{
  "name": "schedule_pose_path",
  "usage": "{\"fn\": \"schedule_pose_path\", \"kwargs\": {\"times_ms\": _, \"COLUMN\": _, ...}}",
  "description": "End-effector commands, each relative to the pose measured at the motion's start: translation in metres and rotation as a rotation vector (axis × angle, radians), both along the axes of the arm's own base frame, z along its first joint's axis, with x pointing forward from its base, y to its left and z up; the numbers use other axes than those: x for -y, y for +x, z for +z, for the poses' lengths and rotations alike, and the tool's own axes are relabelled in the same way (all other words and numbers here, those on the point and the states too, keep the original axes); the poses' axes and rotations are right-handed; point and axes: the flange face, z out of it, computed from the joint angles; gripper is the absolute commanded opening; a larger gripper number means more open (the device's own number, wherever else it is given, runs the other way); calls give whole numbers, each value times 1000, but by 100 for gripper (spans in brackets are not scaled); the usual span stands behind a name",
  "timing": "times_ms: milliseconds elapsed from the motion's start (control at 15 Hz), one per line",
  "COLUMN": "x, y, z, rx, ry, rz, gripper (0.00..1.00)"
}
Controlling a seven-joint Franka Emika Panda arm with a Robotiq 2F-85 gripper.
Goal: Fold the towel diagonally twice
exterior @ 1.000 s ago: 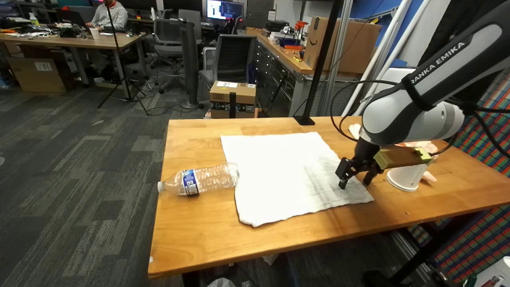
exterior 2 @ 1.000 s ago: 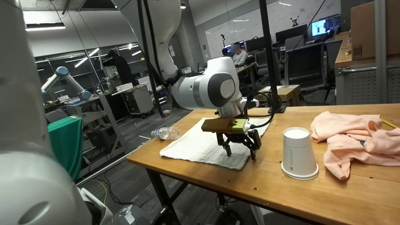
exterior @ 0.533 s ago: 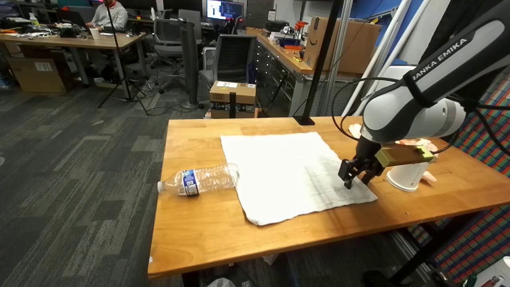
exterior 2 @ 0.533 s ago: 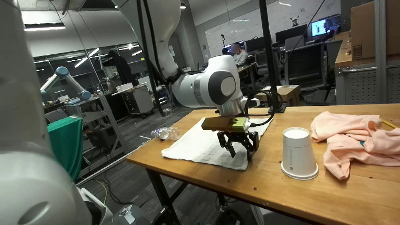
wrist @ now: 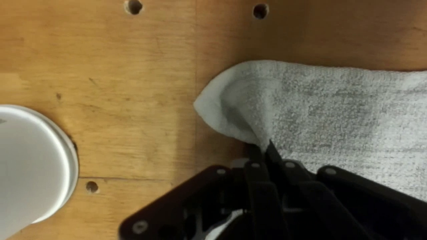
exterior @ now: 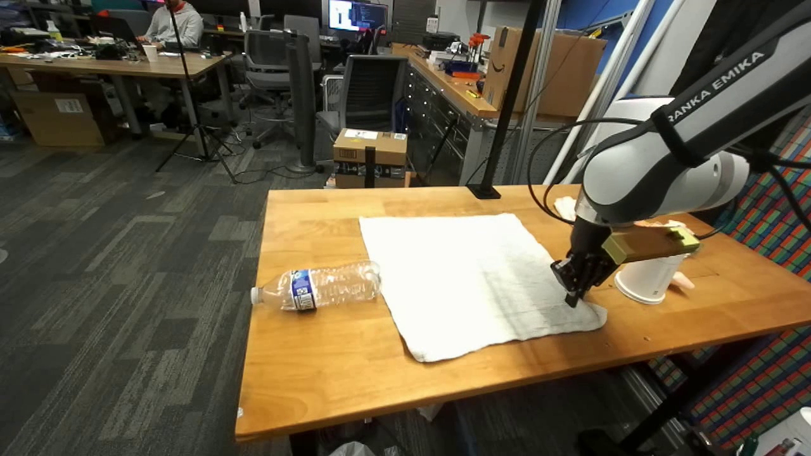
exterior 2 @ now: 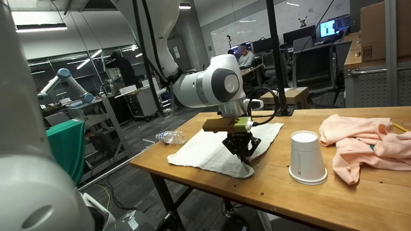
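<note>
The white towel (exterior: 462, 278) lies spread, unfolded, on the wooden table in both exterior views. My gripper (exterior 2: 244, 159) points down at the towel's edge near the corner closest to the robot base and is shut, pinching the cloth. From the wrist view, the towel (wrist: 333, 110) runs off to the right. Its rounded corner curls up and gathers into the fingertips of my gripper (wrist: 265, 150). The pinched fold itself is mostly hidden by the dark fingers.
An empty plastic bottle (exterior: 326, 286) lies on its side at the towel's far edge. Close to the gripper stands an upside-down white paper cup (exterior 2: 307, 158), with a crumpled peach cloth (exterior 2: 369, 144) beyond it. A black post (exterior 2: 276, 57) rises from the table's edge.
The jaws have gone from wide open to shut, catching the towel's edge. The gripper moved slightly toward the robot base, and the towel slid along with it; its near corner now bulges up.
</note>
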Motion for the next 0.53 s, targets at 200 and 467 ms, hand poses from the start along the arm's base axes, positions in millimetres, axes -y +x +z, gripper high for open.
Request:
{"fn": "schedule_pose_path", "kwargs": {"times_ms": 200, "x": -31, "y": 1, "z": 37, "rx": -46, "ry": -136, "rz": 64, "gripper": 5}}
{"fn": "schedule_pose_path", "kwargs": {"times_ms": 467, "x": -98, "y": 23, "z": 59, "rx": -67, "ry": -232, "rz": 181, "gripper": 5}}
